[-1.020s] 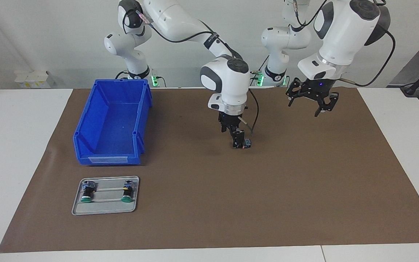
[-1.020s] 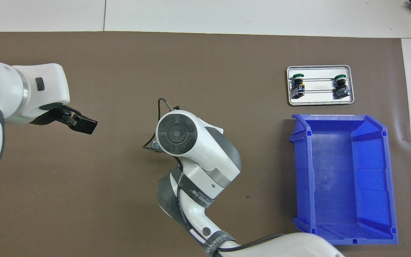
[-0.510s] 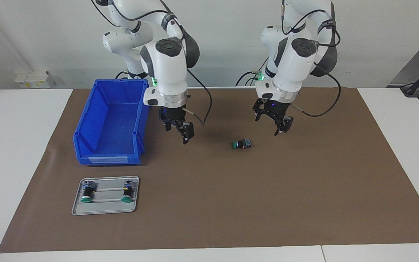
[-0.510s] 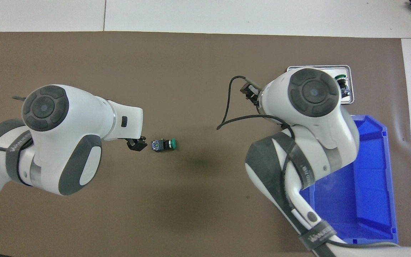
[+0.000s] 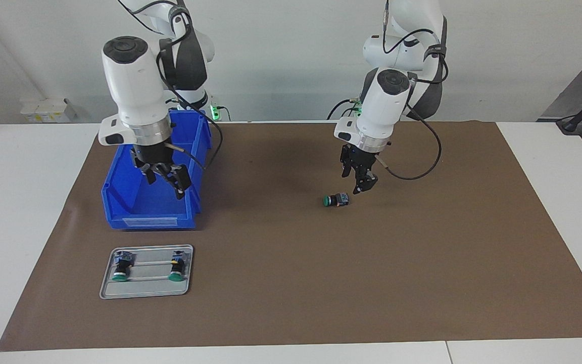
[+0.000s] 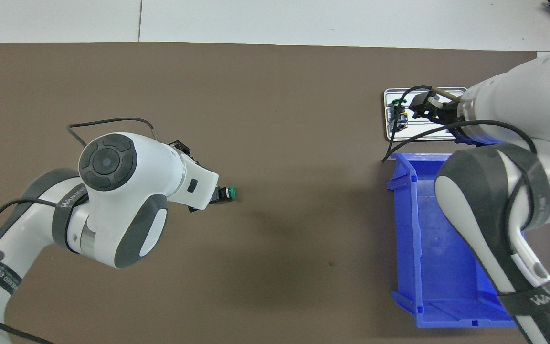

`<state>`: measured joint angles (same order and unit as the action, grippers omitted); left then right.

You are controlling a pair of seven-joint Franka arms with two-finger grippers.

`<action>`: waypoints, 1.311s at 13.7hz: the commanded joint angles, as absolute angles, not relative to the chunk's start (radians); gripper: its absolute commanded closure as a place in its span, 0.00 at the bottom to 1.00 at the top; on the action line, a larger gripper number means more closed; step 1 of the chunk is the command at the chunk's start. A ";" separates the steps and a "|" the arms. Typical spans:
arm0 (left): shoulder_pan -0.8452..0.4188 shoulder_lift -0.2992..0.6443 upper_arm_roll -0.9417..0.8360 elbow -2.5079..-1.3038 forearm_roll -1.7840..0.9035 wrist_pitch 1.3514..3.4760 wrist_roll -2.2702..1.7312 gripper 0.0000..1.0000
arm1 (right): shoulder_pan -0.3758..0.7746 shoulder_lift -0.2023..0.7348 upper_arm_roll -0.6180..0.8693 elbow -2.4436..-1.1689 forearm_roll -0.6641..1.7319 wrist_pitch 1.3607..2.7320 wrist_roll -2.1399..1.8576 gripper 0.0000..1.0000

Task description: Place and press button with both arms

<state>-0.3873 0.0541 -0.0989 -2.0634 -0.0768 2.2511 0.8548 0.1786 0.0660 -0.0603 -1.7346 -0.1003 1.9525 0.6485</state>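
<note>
On the brown mat (image 5: 422, 263) near the middle of the table, the small green-capped push button (image 5: 335, 200) lies on its side; from overhead its cap (image 6: 229, 192) and part of its body show past the left arm's wrist. The left gripper (image 5: 364, 184) hangs just above its black body, fingers' spacing unclear, holding nothing. The right gripper (image 5: 170, 177), fingers spread and empty, hangs over the grey metal tray (image 5: 144, 290) holding two more buttons, beside the blue plastic bin.

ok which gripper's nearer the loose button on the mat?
Left. The left gripper hangs just above the button, toward its body end; the right gripper is over the grey metal tray.
</note>
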 commanded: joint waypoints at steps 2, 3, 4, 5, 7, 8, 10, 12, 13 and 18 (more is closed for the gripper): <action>-0.433 0.008 -0.081 -2.170 -0.084 2.362 0.884 0.46 | 0.085 -0.014 -0.052 -1.735 -0.055 1.870 0.389 0.00; -0.433 0.006 -0.081 -2.178 -0.084 2.365 0.887 0.46 | 0.071 -0.018 -0.052 -1.714 -0.055 1.833 0.315 0.00; -0.433 0.006 -0.081 -2.180 -0.086 2.370 0.888 0.46 | 0.060 -0.020 -0.055 -1.685 -0.055 1.794 0.249 0.00; -0.433 0.017 -0.081 -2.180 -0.084 2.375 0.890 0.44 | 0.051 -0.021 -0.057 -1.651 -0.054 1.745 0.201 0.00; -0.439 0.057 -0.081 -2.183 -0.084 2.429 0.890 0.27 | 0.035 -0.035 -0.060 -1.573 -0.054 1.648 0.198 0.00; -0.442 0.080 -0.081 -2.186 -0.086 2.468 0.890 0.11 | 0.028 -0.035 -0.058 -1.545 -0.055 1.608 0.202 0.00; -0.456 0.130 -0.081 -2.186 -0.084 2.509 0.882 0.09 | 0.018 -0.035 -0.058 -1.540 -0.048 1.540 0.238 0.00; -0.469 0.170 -0.081 -2.186 -0.086 2.563 0.882 0.09 | 0.017 -0.035 -0.055 -1.546 -0.019 1.536 0.265 0.00; -0.469 0.185 -0.081 -2.186 -0.086 2.575 0.882 0.09 | 0.023 -0.035 -0.055 -1.552 -0.018 1.545 0.265 0.00; -0.463 0.221 -0.080 -2.149 -0.086 2.577 0.882 0.00 | 0.031 -0.060 -0.044 -1.614 -0.035 1.557 0.216 0.00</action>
<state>-0.4527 0.2140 -0.0953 -2.1735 -0.0768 2.5665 0.8734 0.0356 -0.0340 -0.0525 -1.5727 -0.0389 1.5491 0.2408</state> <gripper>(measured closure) 0.000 0.000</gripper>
